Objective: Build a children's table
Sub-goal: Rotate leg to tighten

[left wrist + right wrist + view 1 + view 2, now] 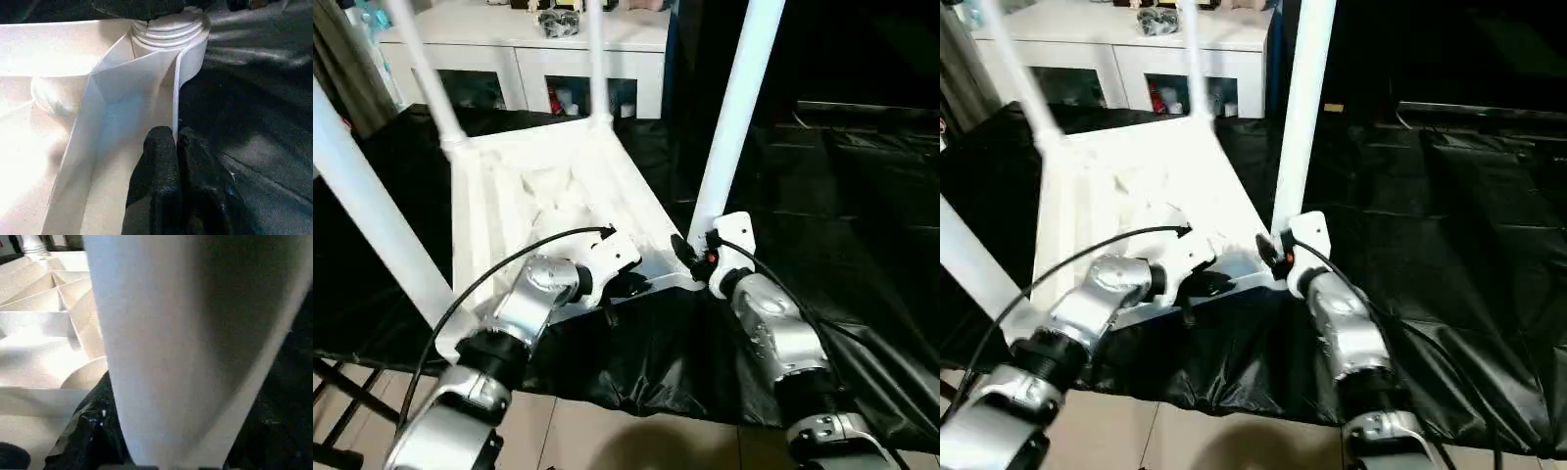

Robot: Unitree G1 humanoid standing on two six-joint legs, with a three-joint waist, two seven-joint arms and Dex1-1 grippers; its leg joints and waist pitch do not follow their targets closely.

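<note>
Upside down on the black sheet (862,245): children's table (548,196), four legs up. Left gripper (177,147) pinching the near rim; right gripper (690,257) at the near-right leg (736,108) (grip impossible to tell). Risk: leg seated crooked, wrenching loose; rim slipping.

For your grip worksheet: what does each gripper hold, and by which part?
The left gripper pinches the tabletop's rim near a corner socket. The right gripper is at the near-right leg's base; its grip cannot be told.
</note>
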